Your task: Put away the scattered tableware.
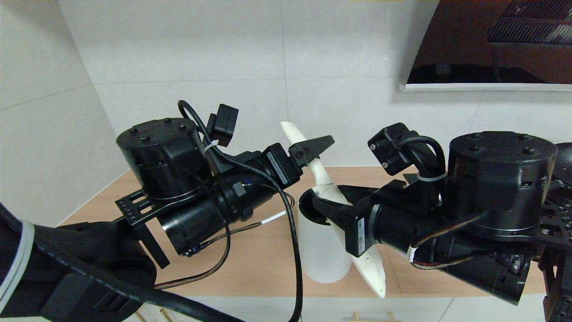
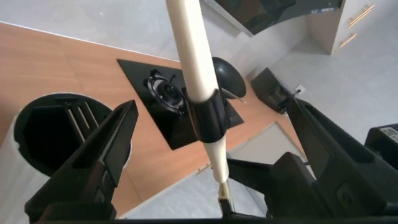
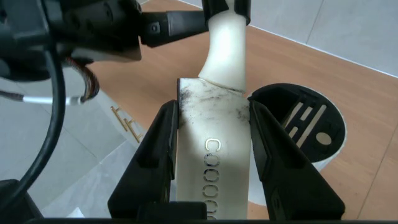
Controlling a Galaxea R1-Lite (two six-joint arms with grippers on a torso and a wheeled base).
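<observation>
Centre frame: the right claw [image 3: 213, 124] clamps the spatula [image 1: 319, 172] by its blade, close by the holder [image 1: 321, 259] on the counter [image 1: 254, 264]. The left claw [image 2: 212, 102] gapes wide around the handle. A handover seems under way; next, the left must close squarely.

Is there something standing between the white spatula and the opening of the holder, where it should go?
Nothing visible does. The spatula, clamped at its blade in the right hand, is tilted close by the open mouth of the holder. The left hand, open, straddles only the handle, farther up.
</observation>
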